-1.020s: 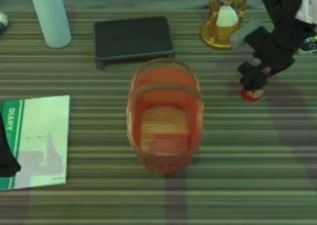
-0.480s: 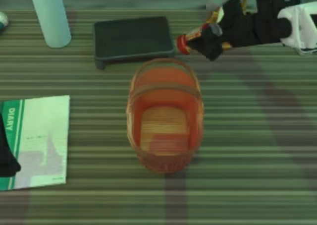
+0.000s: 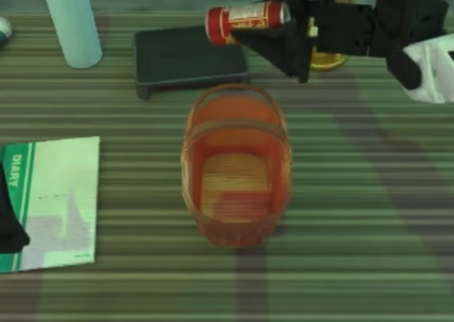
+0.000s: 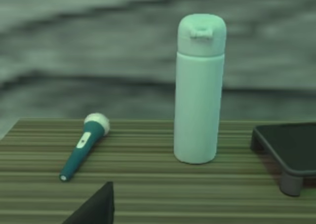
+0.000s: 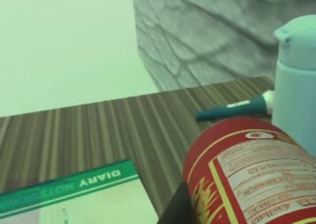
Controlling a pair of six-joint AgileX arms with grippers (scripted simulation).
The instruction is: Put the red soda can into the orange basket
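The red soda can (image 3: 245, 20) is held lying sideways in the air, with my right gripper (image 3: 287, 32) shut on its silver-topped end. It hangs over the back of the table, beyond the far end of the orange basket (image 3: 189, 167) and above the black tray. In the right wrist view the can (image 5: 247, 174) fills the near corner beside one dark finger (image 5: 174, 211). The basket stands in the middle of the table, its hoop handle (image 3: 236, 127) across it and nothing inside. My left gripper (image 3: 8, 231) is parked at the left edge.
A black tray (image 3: 177, 63) lies just behind the basket, a pale bottle (image 3: 71, 24) at the back left, and a gold hourglass (image 3: 328, 58) partly under my right arm. A green diary (image 3: 53, 201) lies at the left. A teal microphone (image 4: 83, 149) lies near the bottle.
My right gripper lifted the can off the table at the right and carried it up and leftward. The can now lies sideways over the tray. The left arm stayed still.
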